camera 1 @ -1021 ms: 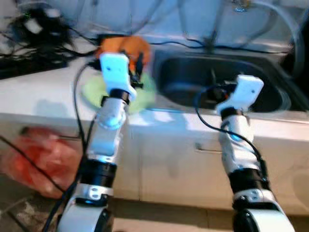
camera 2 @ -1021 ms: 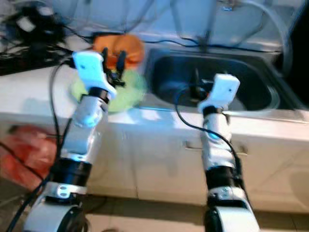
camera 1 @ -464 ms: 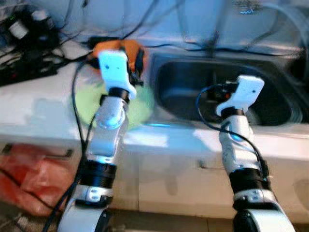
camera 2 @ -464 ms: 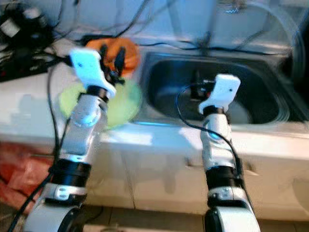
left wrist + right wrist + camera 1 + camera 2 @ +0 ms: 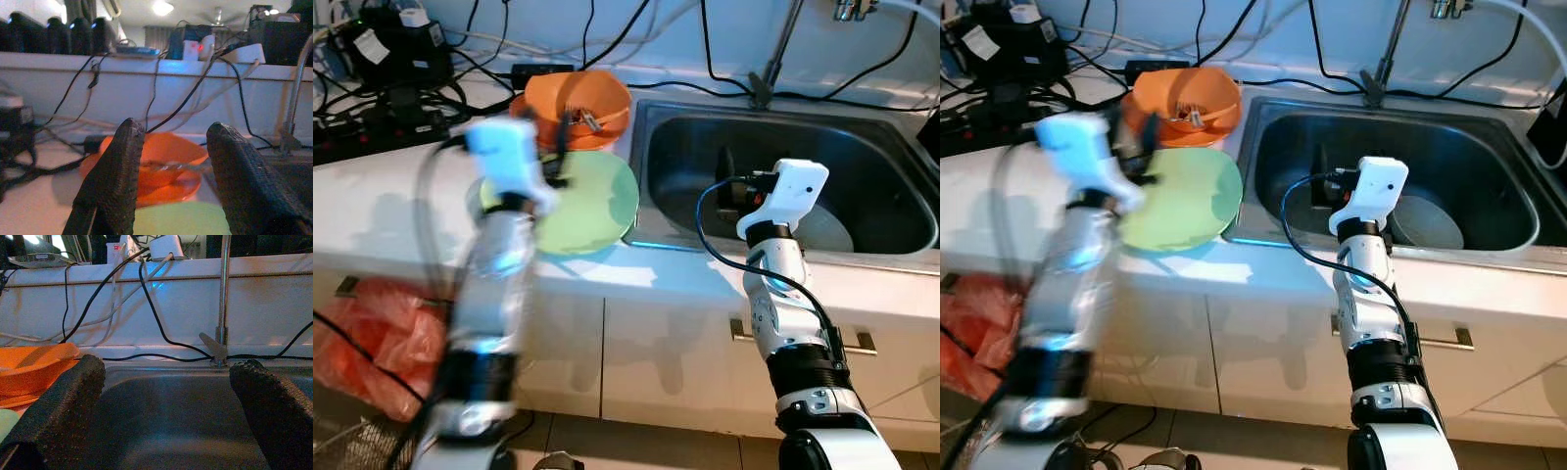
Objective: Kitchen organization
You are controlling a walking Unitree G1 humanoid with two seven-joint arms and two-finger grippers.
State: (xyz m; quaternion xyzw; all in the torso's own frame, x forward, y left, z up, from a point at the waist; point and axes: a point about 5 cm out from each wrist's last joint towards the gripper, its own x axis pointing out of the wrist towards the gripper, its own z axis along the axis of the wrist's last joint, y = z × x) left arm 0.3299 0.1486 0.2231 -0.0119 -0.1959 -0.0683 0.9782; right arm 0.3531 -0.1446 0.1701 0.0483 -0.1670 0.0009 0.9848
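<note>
left claw: raised over green plate, spread | right claw: over sink, spread wide

White counter, green plate and orange bowl on it, beside sink

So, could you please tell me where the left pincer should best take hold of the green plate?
Probably at the rim of the green plate nearest the counter's front edge, coming in low from the robot's side. It lies flat, so only its thin edge offers a grip, and the orange bowl crowds the far side.
</note>
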